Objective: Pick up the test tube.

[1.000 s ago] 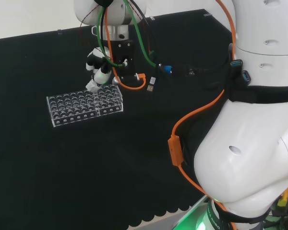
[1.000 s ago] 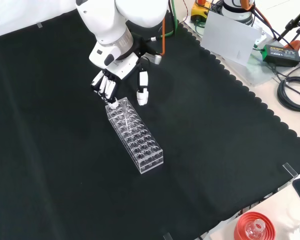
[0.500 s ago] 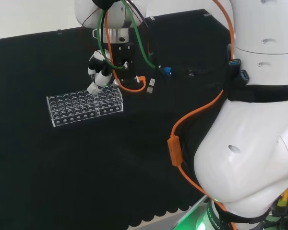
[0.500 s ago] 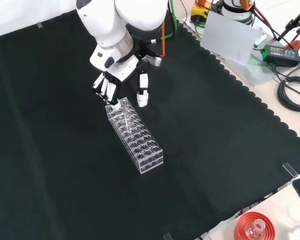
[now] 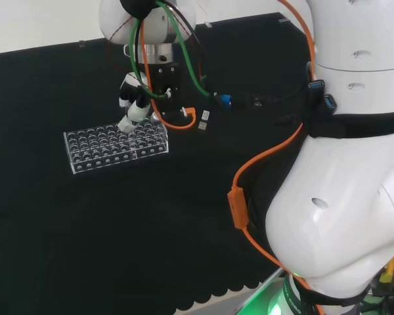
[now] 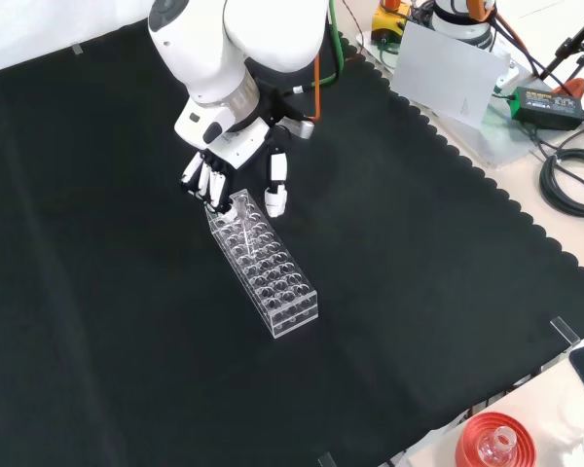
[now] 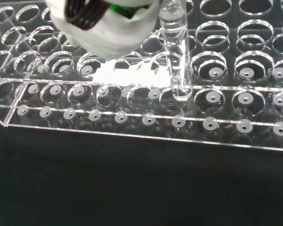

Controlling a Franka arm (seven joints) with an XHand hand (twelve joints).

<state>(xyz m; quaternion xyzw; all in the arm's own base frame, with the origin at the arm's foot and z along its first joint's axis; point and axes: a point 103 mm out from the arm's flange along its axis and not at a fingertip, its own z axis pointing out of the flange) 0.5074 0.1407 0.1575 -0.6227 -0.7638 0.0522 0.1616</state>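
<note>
A clear plastic rack (image 6: 266, 270) with several rows of holes lies on the black cloth, also seen in the head view (image 5: 115, 146). One clear test tube (image 7: 175, 52) stands in a hole near the rack's end, and it leans slightly in the front view (image 6: 242, 232). The black and white hand (image 6: 230, 175) hangs over that end of the rack. Its fingers (image 6: 204, 185) point down on one side of the tube's top and the thumb (image 6: 275, 191) on the other, spread apart. In the head view the hand (image 5: 134, 104) hangs over the rack's far edge, right of centre. A blurred white part of the hand (image 7: 108, 28) sits beside the tube.
The arm's big white links (image 5: 341, 197) stand at the head view's right, with an orange cable (image 5: 239, 203) hanging off them. Past the cloth's scalloped edge lie a white sheet (image 6: 448, 66), a power adapter (image 6: 540, 100) with cables, and a red ribbed stand (image 6: 493, 443).
The hand has come down and closer to the rack's end, with fingers and thumb now on either side of the tube's top. The rack and tube have not moved.
</note>
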